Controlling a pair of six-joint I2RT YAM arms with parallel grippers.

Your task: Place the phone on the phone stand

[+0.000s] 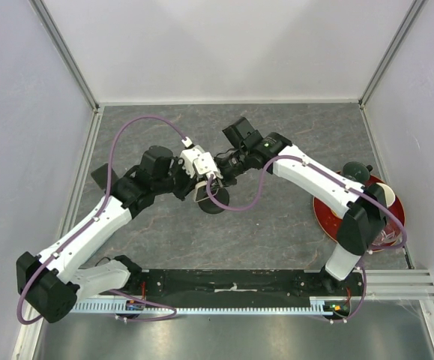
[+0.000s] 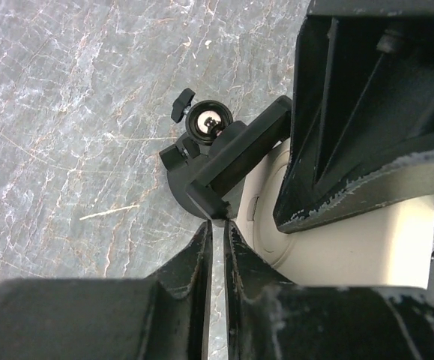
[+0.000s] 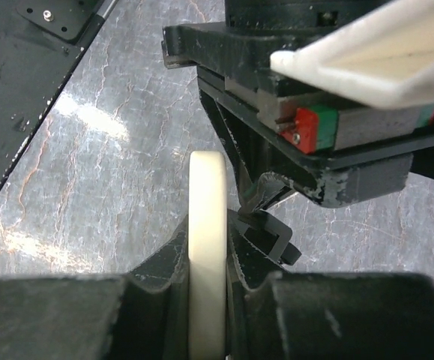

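Where I'm working: both arms are meeting around the middle of the grey marbled table [image 1: 164,240], well apart from all four edges.

Phone: the cream-coloured slab phone [image 3: 207,187] is hanging off the table in the right gripper, edge-on to that wrist camera.

Right gripper [image 3: 207,241]: it's clamping the phone, one black finger pressing on each flat face.

Phone stand: the black phone stand with a round base [image 1: 215,204] is sitting mid-table, right under the two wrists. From the left wrist I'm seeing its ball joint, a little knob and the black cradle arm [image 2: 235,157] tilting up to the right.

Phone vs stand: the phone's cream face is sitting right up against the cradle arm. I can't tell whether it's actually seated in it.

Left gripper [image 2: 218,229]: the fingers are nearly together with just a sliver between them, and I'm reading it as empty, with the lower corner of the cradle just beyond the tips.

Right edge of the table: a round red plate [image 1: 325,219] is lying there, partly under the right arm, with a dark green rounded thing [image 1: 355,172] at its far side.

Near edge: a black mounting rail [image 1: 231,281] is carrying both arm bases.

Cables: purple cables [image 1: 138,124] are looping over both arms.
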